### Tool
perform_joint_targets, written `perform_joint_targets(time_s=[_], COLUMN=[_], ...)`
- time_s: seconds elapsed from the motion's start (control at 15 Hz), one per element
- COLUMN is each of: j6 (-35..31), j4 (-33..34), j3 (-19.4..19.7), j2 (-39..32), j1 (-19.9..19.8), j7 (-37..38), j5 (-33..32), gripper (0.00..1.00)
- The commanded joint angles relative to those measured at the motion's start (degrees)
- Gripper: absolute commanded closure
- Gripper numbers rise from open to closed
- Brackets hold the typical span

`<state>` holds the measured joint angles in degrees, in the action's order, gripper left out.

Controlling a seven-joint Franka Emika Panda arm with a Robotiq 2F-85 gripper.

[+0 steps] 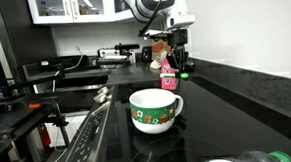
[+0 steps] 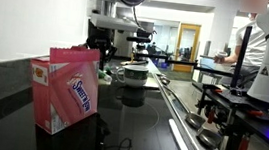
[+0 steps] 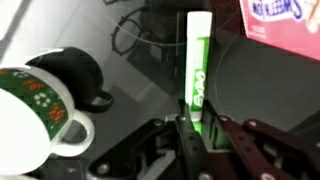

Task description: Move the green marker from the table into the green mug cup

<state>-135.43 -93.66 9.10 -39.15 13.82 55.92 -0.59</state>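
In the wrist view the green marker (image 3: 196,62) sticks out from between my gripper's (image 3: 197,125) fingers, which are shut on its lower end. The green mug cup (image 3: 32,115), green patterned outside and white inside, sits on the black table (image 3: 135,75) to the left of the gripper. In an exterior view the mug (image 1: 155,109) stands in front, and the gripper (image 1: 182,67) hangs behind it over the table (image 1: 227,107), with a bit of green (image 1: 183,76) at its tips. The mug also shows in an exterior view (image 2: 134,75), to the right of the gripper (image 2: 107,50).
A pink upright container (image 1: 167,76) stands right beside the gripper; it fills the foreground in an exterior view (image 2: 65,90) and the wrist view's top right corner (image 3: 285,25). A black cable (image 3: 128,35) is reflected in the table. The table's edge (image 2: 174,125) runs alongside.
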Motion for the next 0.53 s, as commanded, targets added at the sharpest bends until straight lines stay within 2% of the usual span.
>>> perform_joint_targets(time_s=[0.0, 0.13, 0.27, 0.47], j6=[-5.65, -7.49, -7.76, -2.98], j4=[-9.12, -12.99, -16.16, -19.44], j3=[6.70, 10.11, 13.04, 14.05], j2=[8.00, 11.99, 15.58, 20.64], j1=[5.99, 8.63, 11.07, 13.35], j7=[10.67, 18.45, 27.22, 42.74], j5=[-9.83, -18.25, -29.27, -48.99], gripper=[0.95, 0.95, 0.95, 0.95])
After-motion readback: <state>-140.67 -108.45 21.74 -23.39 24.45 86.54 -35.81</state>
